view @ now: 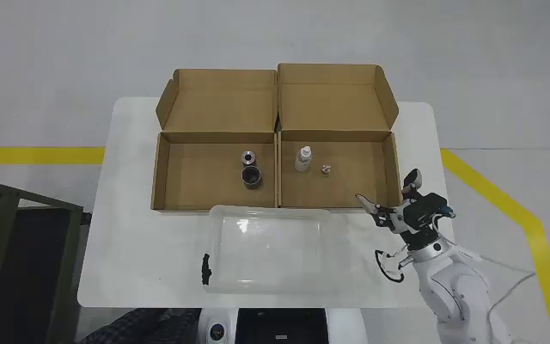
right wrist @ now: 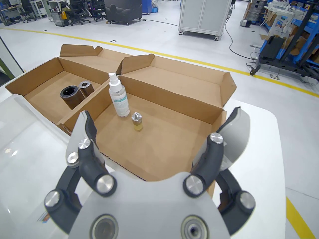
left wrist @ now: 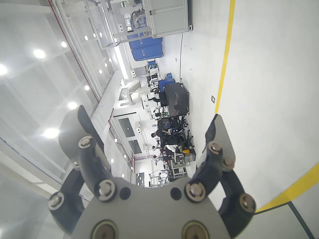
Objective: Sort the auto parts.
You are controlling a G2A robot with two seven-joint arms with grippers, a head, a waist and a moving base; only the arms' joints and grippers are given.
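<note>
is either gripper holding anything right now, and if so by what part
Nothing is held. The left gripper is open with nothing between its jaws, and the right gripper is open and empty too.

Pretty sure this is a robotics lab or factory-style workshop. It's a big open hall with a pale glossy floor (right wrist: 154,33) and yellow lines (view: 51,156). An aluminium-framed machine enclosure (right wrist: 206,6) sits top centre, office chairs (right wrist: 74,3) at desks upper left, plus blue cabinets (left wrist: 145,48) and rows of ceiling lights (left wrist: 39,53).
</note>
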